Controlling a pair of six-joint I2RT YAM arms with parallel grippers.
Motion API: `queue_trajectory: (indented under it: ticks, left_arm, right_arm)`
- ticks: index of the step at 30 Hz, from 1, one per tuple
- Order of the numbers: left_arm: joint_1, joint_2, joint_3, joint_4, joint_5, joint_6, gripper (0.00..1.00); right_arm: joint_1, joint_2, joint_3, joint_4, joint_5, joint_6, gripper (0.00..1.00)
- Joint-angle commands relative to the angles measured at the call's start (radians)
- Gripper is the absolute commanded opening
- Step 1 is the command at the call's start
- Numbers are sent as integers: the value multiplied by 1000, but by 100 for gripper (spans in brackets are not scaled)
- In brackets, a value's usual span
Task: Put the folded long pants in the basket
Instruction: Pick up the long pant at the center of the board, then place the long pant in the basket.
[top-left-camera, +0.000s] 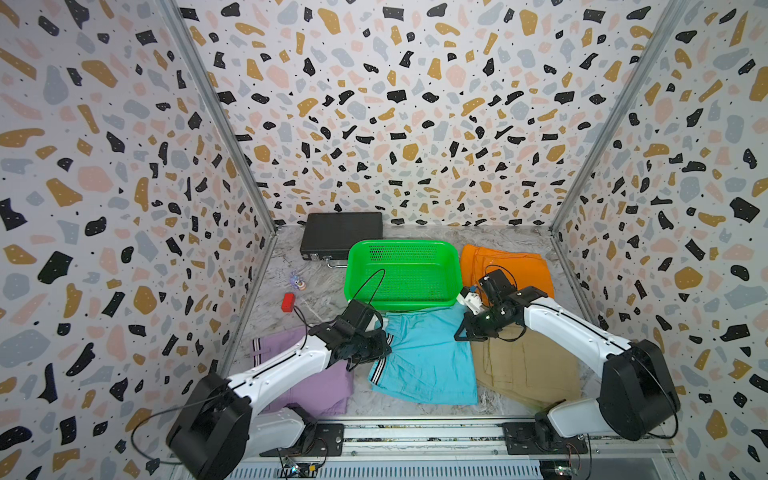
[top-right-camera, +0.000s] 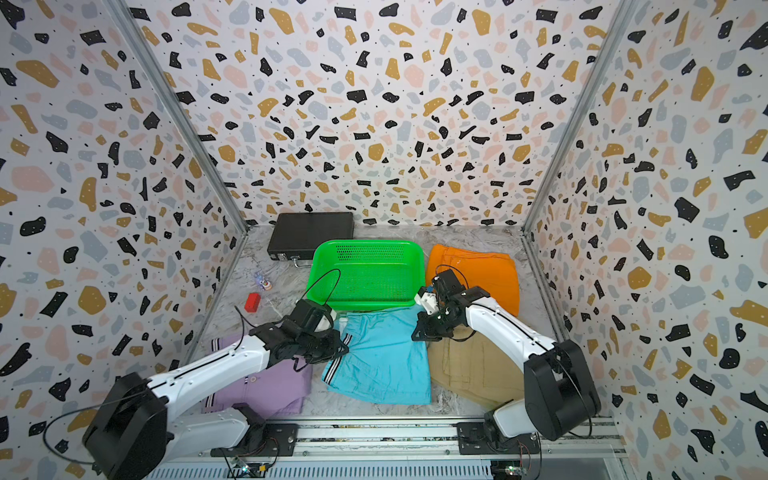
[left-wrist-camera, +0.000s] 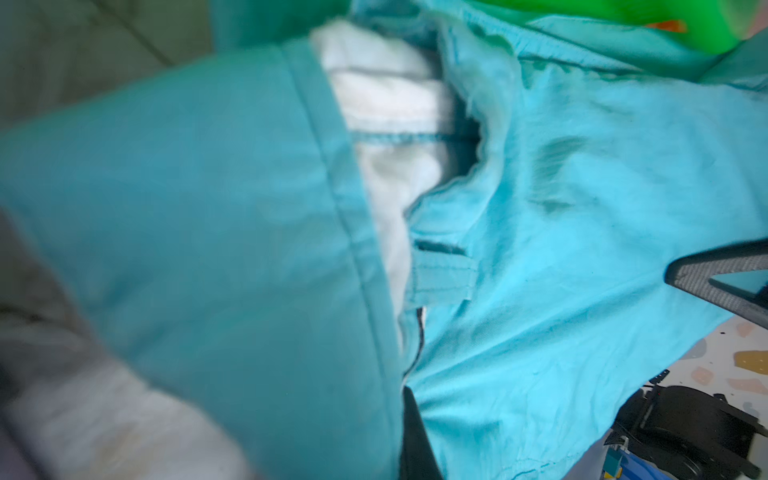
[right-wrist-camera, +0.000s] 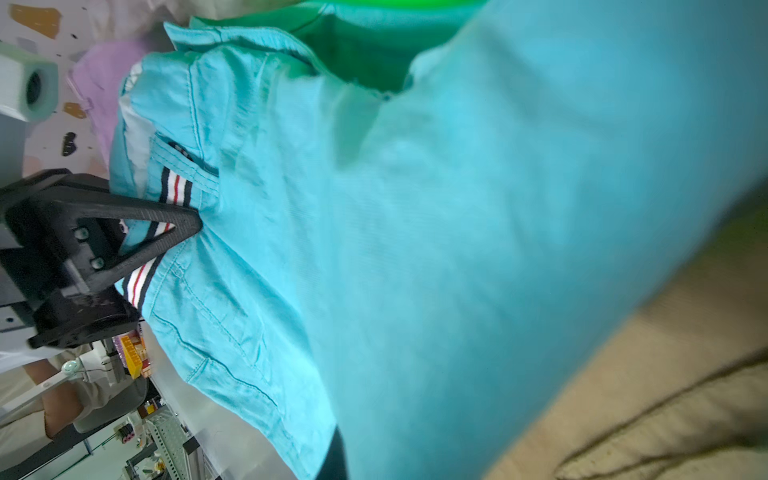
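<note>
Between the two arms, at the near middle of the table, lie the cyan folded cloth trousers with a black-and-white side stripe (top-left-camera: 428, 357). Their far edge is just beside the near wall of the bright green perforated plastic basket (top-left-camera: 405, 245), which holds no trousers yet. The left gripper (top-left-camera: 388, 347) has its jaws pressed together on the striped side edge; the right wrist view shows its fingers (right-wrist-camera: 145, 210) pinching that stripe. The right gripper (top-left-camera: 459, 334) has its jaws pressed together at the opposite edge, where the cyan trousers meet the plain khaki folded trousers (top-left-camera: 528, 365). I judge that it pinches cyan cloth, but I cannot tell how many layers either grip has caught. I judge the step in hand to be the two-handed lift. To do it well I raise both arms together and level, keeping the cloth lightly taut so the fold holds. I let the hanging part clear the near rim before carrying it the short way forward. I release only once the cloth rests inside. The risks I see are a single-layer grip unfolding the bundle and khaki cloth being dragged along
</note>
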Motion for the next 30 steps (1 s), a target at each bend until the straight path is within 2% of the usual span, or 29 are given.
queue_trajectory:
  ticks: [1,8,13,17,24,30]
  left_arm:
    - [1,-95,66,-224,-65,40,0]
    - [1,-228,167,-351,-110,32,0]
    - [7,-220,341,-449,-195,78,0]
    - [62,-124,516,-533,-198,168,0]
    - [242,85,738,-551,-103,299,0]
    - [297,287,874,-542,-63,362,0]
  right_arm:
    - [-7,-53,66,-145,-21,-33,0]
    - [-5,-117,219,-229,-77,-33,0]
    - [-6,-42,433,-286,-77,-31,0]
    - [-6,74,603,-309,-62,-27,0]
    - [-5,319,960,-340,-24,-37,0]
    - [-10,611,1297,-434,13,-59,0]
